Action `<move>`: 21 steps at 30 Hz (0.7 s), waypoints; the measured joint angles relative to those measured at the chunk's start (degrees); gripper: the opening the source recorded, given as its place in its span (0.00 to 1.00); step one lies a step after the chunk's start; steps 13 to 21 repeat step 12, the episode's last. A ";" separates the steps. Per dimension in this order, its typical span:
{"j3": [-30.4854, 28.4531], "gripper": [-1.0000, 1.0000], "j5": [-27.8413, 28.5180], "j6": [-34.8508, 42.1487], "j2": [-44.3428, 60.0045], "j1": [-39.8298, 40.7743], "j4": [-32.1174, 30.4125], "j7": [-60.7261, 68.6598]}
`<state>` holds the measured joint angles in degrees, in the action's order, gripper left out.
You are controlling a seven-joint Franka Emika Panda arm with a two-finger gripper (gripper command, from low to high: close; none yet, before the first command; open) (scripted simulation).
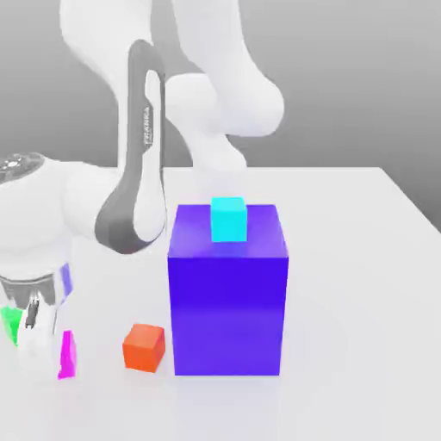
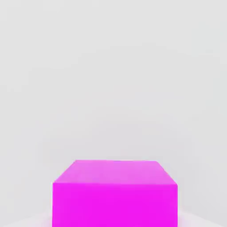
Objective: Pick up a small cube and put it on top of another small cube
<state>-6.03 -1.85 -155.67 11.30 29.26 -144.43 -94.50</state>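
Gripper [image 1: 36, 349] down at magenta cube [image 2: 115, 205], near the exterior view's left; I can't tell whether it's clamped or open; reach looks done, I judge; lift and stacking remain, with orange cube [image 1: 144, 348] sitting to the right.

a large blue block [image 1: 227, 314] towers over the white table [image 1: 362, 301], a cyan cube [image 1: 228, 220] adding height on top. an orange cube [image 1: 143, 348] sits low just beside it at the exterior view's left, blocking that approach. open tabletop stretches to the exterior view's right, near and far.
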 joint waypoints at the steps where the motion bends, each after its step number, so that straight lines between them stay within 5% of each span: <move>1: -1.72 0.00 0.01 0.98 -1.67 1.09 -0.72 -2.16; 5: -7.46 0.00 -0.77 2.61 -5.68 6.40 -3.09 -9.55; 9: -5.82 0.00 -5.40 -3.84 1.10 8.47 -2.98 -7.64; 10: -5.44 1.00 -6.07 -4.77 2.12 8.75 -2.93 -7.20; 21: -5.44 1.00 -6.07 -4.78 2.12 8.75 -2.93 -7.20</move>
